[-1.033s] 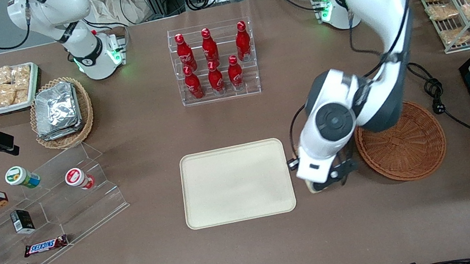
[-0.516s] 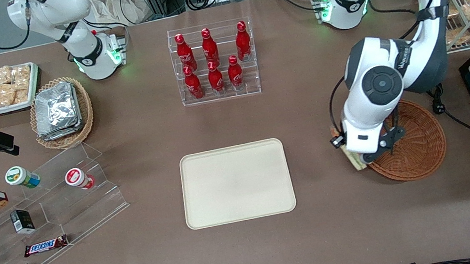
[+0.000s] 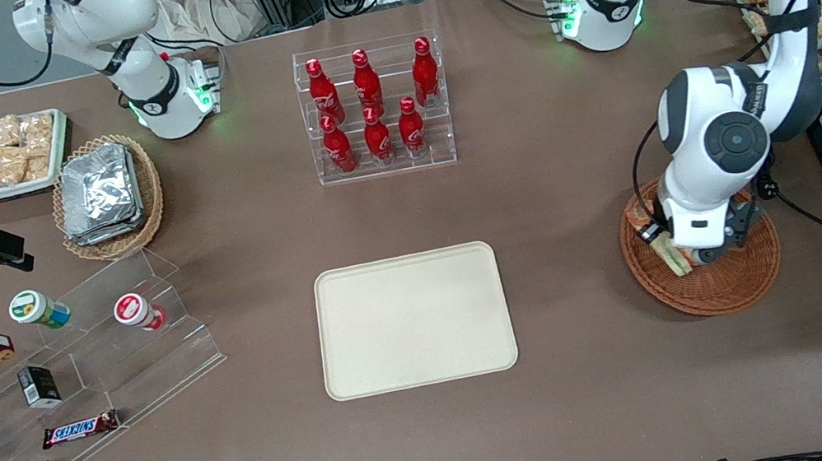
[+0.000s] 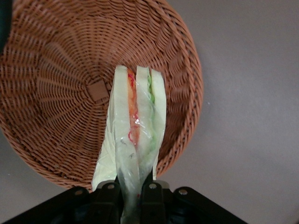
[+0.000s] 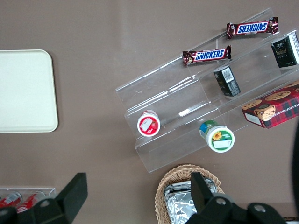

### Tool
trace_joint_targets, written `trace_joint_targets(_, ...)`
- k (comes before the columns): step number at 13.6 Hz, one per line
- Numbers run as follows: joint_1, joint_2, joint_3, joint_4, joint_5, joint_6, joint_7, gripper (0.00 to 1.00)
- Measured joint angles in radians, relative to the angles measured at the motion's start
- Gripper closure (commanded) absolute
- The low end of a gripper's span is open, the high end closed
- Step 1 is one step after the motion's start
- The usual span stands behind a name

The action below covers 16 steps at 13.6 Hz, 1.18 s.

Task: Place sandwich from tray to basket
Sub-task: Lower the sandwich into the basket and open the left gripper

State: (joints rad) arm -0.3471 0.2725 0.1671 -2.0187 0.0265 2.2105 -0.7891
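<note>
Clasping the wrapped sandwich (image 4: pixel 122 112) in the gripper (image 3: pixel 698 226), over the round wicker basket (image 3: pixel 722 291); showing red and green between pale slices; perhaps touching the weave, hard to tell; flanked by a flat pale tray (image 3: pixel 414 322) toward the parked arm's end of the table (image 3: pixel 578 428).

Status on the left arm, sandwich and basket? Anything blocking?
Left gripper above basket, fingers shut on sandwich. Sandwich over basket, wrapped, not released. No obstruction seen between them.

Glossy clear film; brown wicker basket (image 3: pixel 730 291).
</note>
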Motion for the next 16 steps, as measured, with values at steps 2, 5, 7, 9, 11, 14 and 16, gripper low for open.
trace_joint_targets(2, -0.002, 0.0, 0.045, 0.012, -0.087, 0.008, -0.025, 1.0)
trace_joint_targets(5, 0.0, 0.009, 0.165, 0.016, -0.308, 0.011, -0.039, 0.99)
trace_joint_targets(7, 0.002, 0.022, 0.203, 0.012, -0.349, 0.024, -0.039, 0.94)
trace_joint_targets(9, -0.002, 0.032, 0.201, 0.011, -0.355, 0.031, -0.045, 0.9)
trace_joint_targets(11, -0.008, 0.039, 0.197, 0.007, -0.352, 0.034, -0.046, 0.88)
trace_joint_targets(14, -0.007, 0.056, 0.197, -0.016, -0.349, 0.085, -0.006, 0.88)
trace_joint_targets(16, -0.008, 0.062, 0.197, -0.034, -0.349, 0.1, 0.01, 0.88)
